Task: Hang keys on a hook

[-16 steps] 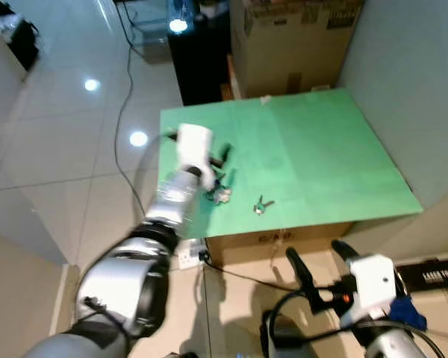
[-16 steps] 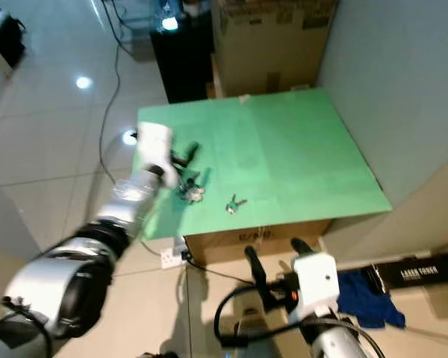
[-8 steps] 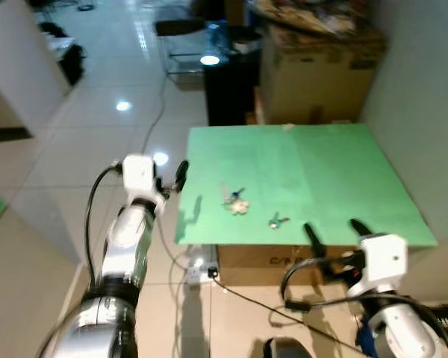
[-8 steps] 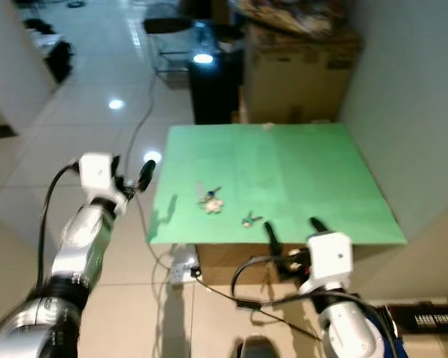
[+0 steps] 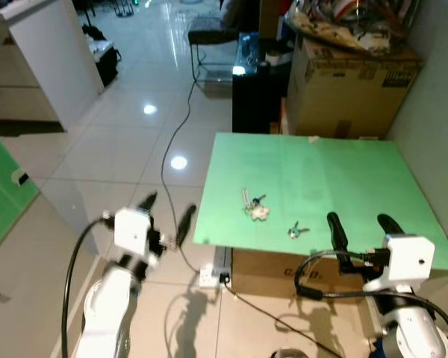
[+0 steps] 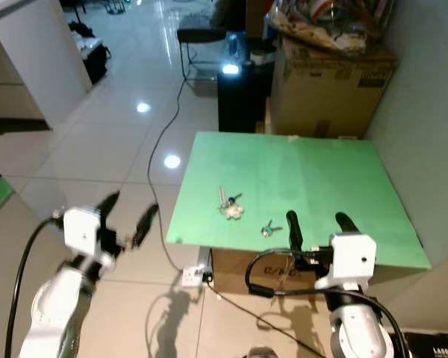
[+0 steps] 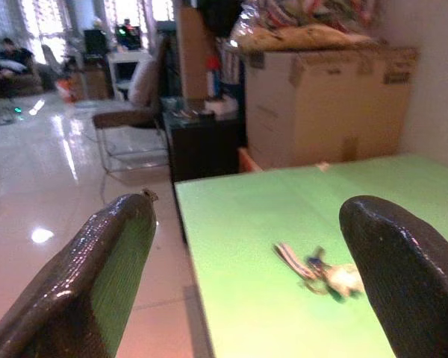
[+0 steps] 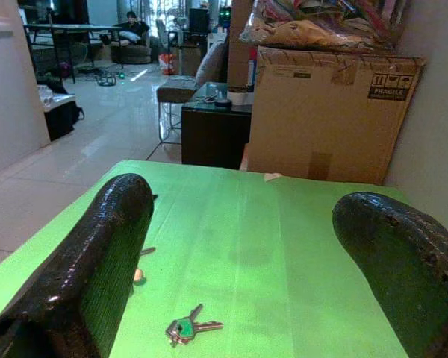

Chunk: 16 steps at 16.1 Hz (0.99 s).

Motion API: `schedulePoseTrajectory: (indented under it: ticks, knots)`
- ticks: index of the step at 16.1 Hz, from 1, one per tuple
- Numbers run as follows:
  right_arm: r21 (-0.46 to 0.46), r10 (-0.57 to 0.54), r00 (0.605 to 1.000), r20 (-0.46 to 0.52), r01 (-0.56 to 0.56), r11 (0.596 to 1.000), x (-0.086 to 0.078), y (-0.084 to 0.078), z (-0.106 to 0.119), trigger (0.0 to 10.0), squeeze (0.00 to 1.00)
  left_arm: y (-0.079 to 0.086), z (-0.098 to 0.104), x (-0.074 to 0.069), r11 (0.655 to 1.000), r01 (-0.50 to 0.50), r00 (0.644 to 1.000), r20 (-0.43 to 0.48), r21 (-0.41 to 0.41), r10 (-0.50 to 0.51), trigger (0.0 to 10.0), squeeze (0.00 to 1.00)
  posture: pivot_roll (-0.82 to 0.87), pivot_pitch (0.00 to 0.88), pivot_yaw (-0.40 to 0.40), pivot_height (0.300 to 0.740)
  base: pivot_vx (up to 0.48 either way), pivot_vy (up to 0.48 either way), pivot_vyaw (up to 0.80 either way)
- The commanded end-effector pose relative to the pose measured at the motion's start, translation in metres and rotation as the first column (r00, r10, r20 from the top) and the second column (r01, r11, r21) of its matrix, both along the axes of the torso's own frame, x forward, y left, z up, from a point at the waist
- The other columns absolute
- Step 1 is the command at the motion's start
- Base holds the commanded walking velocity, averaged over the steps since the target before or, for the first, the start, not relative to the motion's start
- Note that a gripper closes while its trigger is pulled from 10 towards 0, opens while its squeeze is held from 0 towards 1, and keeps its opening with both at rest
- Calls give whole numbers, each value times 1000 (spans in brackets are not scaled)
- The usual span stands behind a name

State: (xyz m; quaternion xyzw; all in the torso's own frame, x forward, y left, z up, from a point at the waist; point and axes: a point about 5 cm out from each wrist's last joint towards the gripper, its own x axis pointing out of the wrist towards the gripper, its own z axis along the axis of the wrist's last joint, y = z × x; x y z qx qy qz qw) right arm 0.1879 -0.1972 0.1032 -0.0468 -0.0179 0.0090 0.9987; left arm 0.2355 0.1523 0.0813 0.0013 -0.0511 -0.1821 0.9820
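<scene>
Grippers spread wide, left gripper (image 5: 166,211) off green table (image 5: 358,171), right gripper (image 5: 356,224) near keys (image 5: 296,231)

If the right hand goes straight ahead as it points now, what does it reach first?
Probably the cardboard box beyond the green table. The small green-tagged key lies low between the open fingers of the right hand. The hand would pass well above it.

Between the left gripper's (image 7: 246,291) two spread black fingers (image 7: 104,276), a bunch of keys (image 7: 317,270) lies on the green table top (image 7: 284,224), with a cardboard box (image 7: 321,104) standing behind.
</scene>
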Motion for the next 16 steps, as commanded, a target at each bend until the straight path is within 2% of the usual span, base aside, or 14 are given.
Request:
schedulePoseTrajectory:
  ticks: [1, 2, 3, 5, 7, 16]
  knots:
    - [-1, -13, 1000, 11, 13, 1000, 1, -1, 0, 10000, 980, -7, 12, 6, 1000, 7, 1000, 29, -21, -6, 10000, 0, -194, 0, 71, 740, 0, 0, 0]
    - [1, -14, 1000, 18, 14, 1000, 2, 0, 0, 10000, 976, -12, 16, 14, 999, -21, 1000, 6, -42, 22, 10000, 0, -194, 0, 72, 740, 0, 0, 0]
    - [2, -11, 1000, 20, 11, 1000, 3, 1, -1, 10000, 980, -17, 20, 18, 998, 6, 1000, 12, -60, -6, 10000, 0, -196, 0, 74, 740, 0, 0, 0]
    - [10, -2, 1000, 18, 1, 1000, 4, 5, -3, 10000, 980, -22, 23, 26, 996, 18, 1000, -11, -93, -19, 10000, 0, -201, 0, 79, 740, 480, 0, 0]
    - [7, 24, 1000, 11, -24, 1000, 7, 10, -4, 10000, 976, -24, 23, 32, 996, 23, 999, -32, -90, -26, 10000, 0, -214, 0, 84, 740, 480, 0, 0]
    - [9, 54, 998, -20, -54, 999, 11, 10, -8, 10000, 980, -26, 22, 41, 995, 5, 997, -76, -100, -12, 10000, 0, -221, 0, 87, 740, 480, 0, 0]
